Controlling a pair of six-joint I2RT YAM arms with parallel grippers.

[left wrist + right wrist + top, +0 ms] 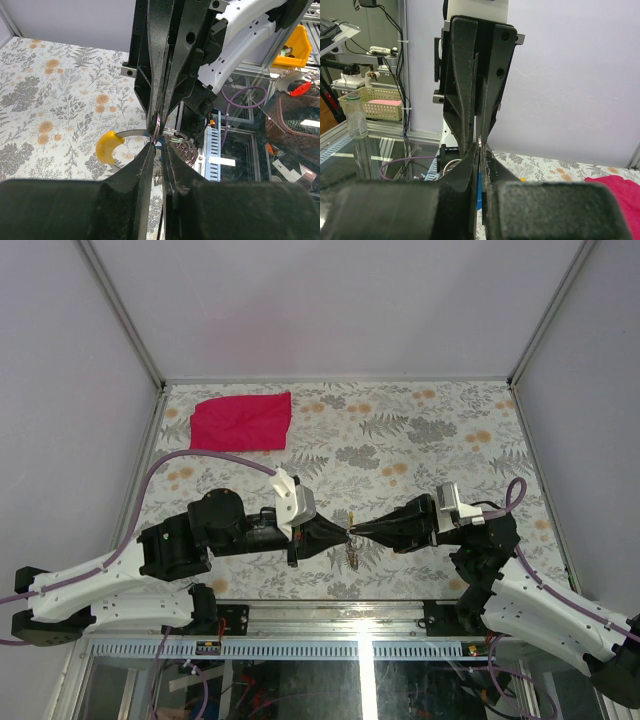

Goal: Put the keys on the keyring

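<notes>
You have a keyring [172, 136] of thin, shiny bare metal. The yellow key [109, 146] has a glossy plastic head. Fingers [131, 190] of the left gripper [160, 148] and right gripper [158, 119] are matt black plastic, rough-edged. Your red cloth [242, 421] is matt, creased fabric; the table [420, 430] wears a smooth, floral-printed cover.

Bright even overhead light, faint shadows, glare streak on glass panel [365, 645], wrist-view foregrounds blurred
</notes>
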